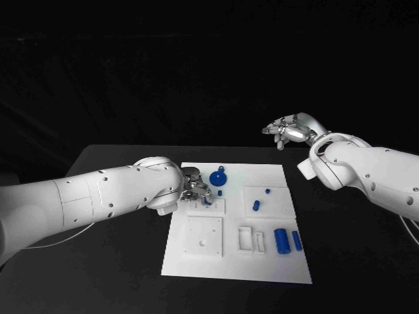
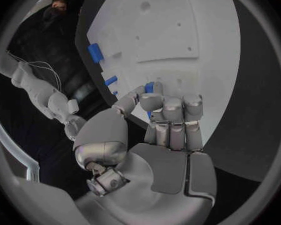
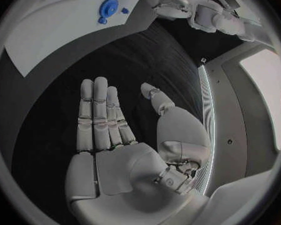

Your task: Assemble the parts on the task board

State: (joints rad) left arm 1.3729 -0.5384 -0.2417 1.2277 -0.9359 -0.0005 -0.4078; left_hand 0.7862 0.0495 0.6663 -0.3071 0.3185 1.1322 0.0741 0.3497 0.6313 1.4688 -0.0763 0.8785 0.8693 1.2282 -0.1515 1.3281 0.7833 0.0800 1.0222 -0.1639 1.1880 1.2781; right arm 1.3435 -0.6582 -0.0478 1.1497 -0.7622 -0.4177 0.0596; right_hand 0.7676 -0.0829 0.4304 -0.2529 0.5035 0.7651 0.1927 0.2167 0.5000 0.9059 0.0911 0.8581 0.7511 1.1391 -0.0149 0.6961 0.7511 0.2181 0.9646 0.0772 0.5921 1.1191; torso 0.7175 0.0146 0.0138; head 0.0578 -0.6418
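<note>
The white task board [image 1: 237, 261] lies in the middle of the black table. My left hand [image 1: 192, 193] rests over the board's far-left area, fingers curled, and pinches a small blue part [image 2: 148, 88] between thumb and fingertips just above the board [image 2: 172, 30]. A round blue disc part [image 1: 219, 176] sits beside that hand. Small blue pegs [image 1: 256, 205] lie mid-board, and two blue cylinders [image 1: 288, 240] lie lower right. My right hand [image 1: 290, 131] hangs raised beyond the board's far right corner, fingers straight [image 3: 100, 120], holding nothing.
A raised white square plate [image 1: 202, 239] and a white frame piece [image 1: 250, 239] sit on the board's near half. Black table surface [image 1: 361, 261] stretches to the right of the board. The disc part [image 3: 108, 7] lies far from my right palm.
</note>
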